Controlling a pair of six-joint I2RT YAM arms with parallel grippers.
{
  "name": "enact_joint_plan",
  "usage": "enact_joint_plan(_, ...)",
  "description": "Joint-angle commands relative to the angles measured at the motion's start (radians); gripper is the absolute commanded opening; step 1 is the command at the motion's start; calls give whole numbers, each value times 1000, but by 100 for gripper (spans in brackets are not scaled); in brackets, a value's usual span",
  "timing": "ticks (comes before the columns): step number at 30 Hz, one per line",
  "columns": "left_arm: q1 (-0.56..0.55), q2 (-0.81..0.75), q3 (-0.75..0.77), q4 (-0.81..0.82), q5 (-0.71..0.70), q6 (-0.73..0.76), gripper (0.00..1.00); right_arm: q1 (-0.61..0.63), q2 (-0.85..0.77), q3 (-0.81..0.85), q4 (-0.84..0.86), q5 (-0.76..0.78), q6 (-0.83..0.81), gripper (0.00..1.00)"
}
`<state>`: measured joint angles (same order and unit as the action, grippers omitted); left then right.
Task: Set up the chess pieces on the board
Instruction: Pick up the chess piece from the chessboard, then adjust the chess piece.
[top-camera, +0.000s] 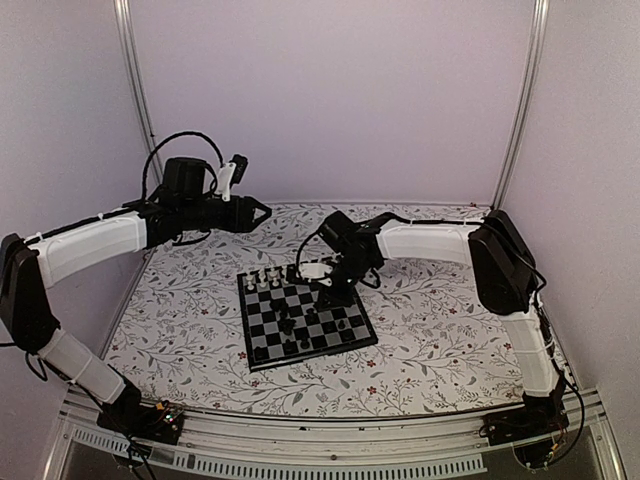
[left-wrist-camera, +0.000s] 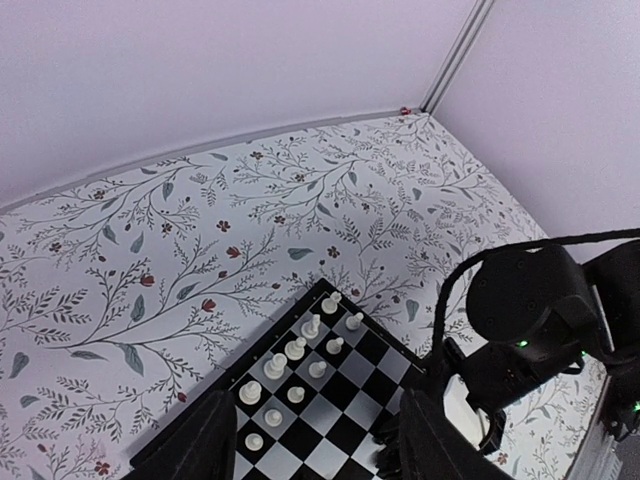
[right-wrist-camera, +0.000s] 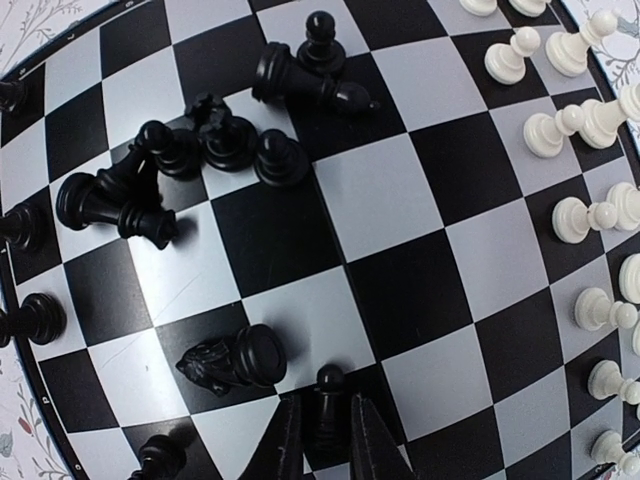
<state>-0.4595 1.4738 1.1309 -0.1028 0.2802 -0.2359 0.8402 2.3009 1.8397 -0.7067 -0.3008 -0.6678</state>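
The board (top-camera: 245, 330) lies mid-table on the floral cloth. White chess pieces (top-camera: 265, 280) stand in two rows along its far left edge; the same white rows (right-wrist-camera: 590, 120) run down the right side of the right wrist view. Black pieces (right-wrist-camera: 200, 150) lie jumbled mid-board, and a black knight (right-wrist-camera: 235, 360) lies on its side. My right gripper (right-wrist-camera: 322, 420) is low over the board's far right part, shut on a black pawn (right-wrist-camera: 328, 385) lying on its side. My left gripper (top-camera: 262, 212) hangs open high above the table's far left, holding nothing.
Pale walls with metal corner posts (top-camera: 520, 100) enclose the table. In the left wrist view the board (left-wrist-camera: 279, 339) with white pieces (left-wrist-camera: 295, 350) sits below, and the right arm's black wrist (left-wrist-camera: 530, 310) stands at its right edge. More black pieces (right-wrist-camera: 30, 320) stand at the board's near edge.
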Motion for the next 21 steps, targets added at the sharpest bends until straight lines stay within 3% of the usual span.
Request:
enact_joint_plan(1,14,24,24,-5,6,0,57,-14,-98,-48,20,-8,14,12)
enact_joint_plan(5,16,45,31,-8,30,-31,57,-22,-189,-80,50,-46,28,12)
enact_joint_plan(11,6,85,15,81,200,-212,59,-31,-319,-115,72,-99,55,12)
enact_joint_plan(21,-56,113,-149,490,404,-556,56,-42,-413,-128,93,-155,100,12)
